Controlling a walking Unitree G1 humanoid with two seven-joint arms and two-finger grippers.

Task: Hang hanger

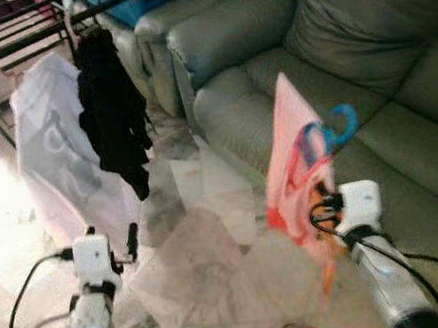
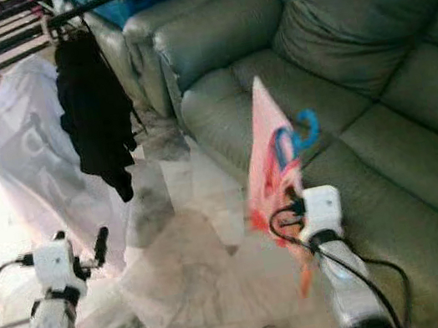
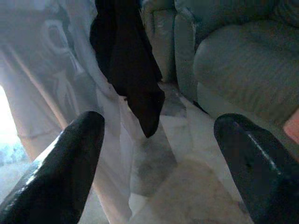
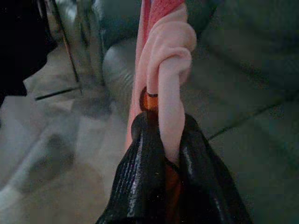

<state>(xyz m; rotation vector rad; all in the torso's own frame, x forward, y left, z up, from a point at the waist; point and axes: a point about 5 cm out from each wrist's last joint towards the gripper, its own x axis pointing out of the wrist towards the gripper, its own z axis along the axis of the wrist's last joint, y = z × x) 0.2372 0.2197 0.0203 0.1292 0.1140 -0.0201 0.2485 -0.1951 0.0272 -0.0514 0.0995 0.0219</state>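
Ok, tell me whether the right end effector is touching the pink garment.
Touching. The right wrist view shows the right end effector with its black fingers closed around the pink garment, the fabric pinched between them with no gap.

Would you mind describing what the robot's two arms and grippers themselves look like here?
Both arms are silvery-white tubes ending in a boxy white wrist block, with loose black cables looping alongside. The left gripper and the right gripper each carry two long fingers that are glossy black, rounded and tapering toward the tips. No markings can be made out.
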